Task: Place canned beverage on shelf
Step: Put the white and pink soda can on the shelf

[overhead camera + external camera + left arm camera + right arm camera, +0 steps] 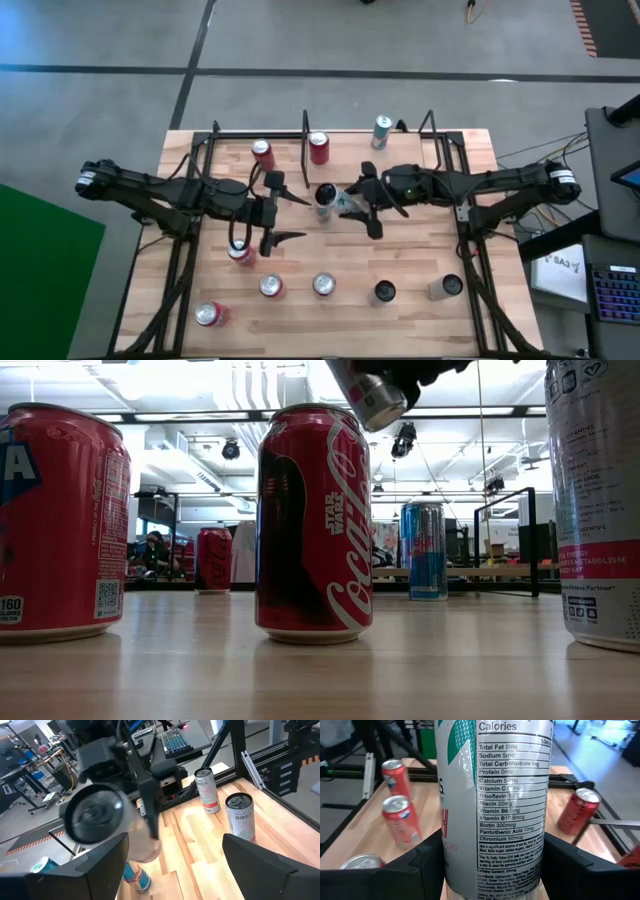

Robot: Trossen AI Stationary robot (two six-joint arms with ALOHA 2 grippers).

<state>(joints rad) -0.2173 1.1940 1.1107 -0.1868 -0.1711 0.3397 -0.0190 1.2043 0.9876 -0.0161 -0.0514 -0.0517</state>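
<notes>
Both dark arms reach in from opposite sides toward the middle of the counter (400, 320). The right gripper (345, 203) is clamped on a silver can (327, 200), its jaws on either side of the can's body, holding it lifted. The left gripper (283, 213) faces it from just beside, jaws spread wide and empty.

Held white can (492, 805): top and base cut off in the right wrist view; the right gripper's fingers (415, 865) cover its lower sides. In the low view only its base (372, 398) shows, the rest out of frame above. Beside the red cola can (313, 525), a red can (62, 525) and a white can (598, 500) are cropped by the edges. Shelf (500, 570) behind: too small to read.
</notes>
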